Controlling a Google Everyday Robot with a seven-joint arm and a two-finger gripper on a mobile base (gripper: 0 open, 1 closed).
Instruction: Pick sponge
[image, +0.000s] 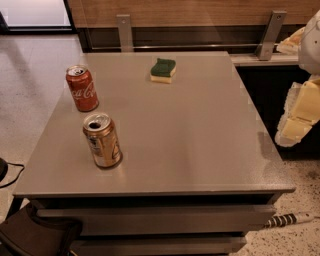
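Gripper (299, 116) hangs beside the table (200, 145) edge, fully open. Sponge (163, 70) lies flat, green side up, well apart from it; red can (82, 88) and gold can (102, 140) stand farther off, leaving its approach open.

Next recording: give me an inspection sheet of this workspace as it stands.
Surface: grey rectangular table, flat top.
Job's things: green-topped yellow sponge, far centre, lying alone, untouched.
Clutter: red cola can and gold drink can, both upright, left side.
Grippers: cream gripper, beyond the table's right edge, away from the sponge.
Cables: black cable on floor, left; striped cable, lower right.
Surroundings: speckled floor, wood-panelled wall.
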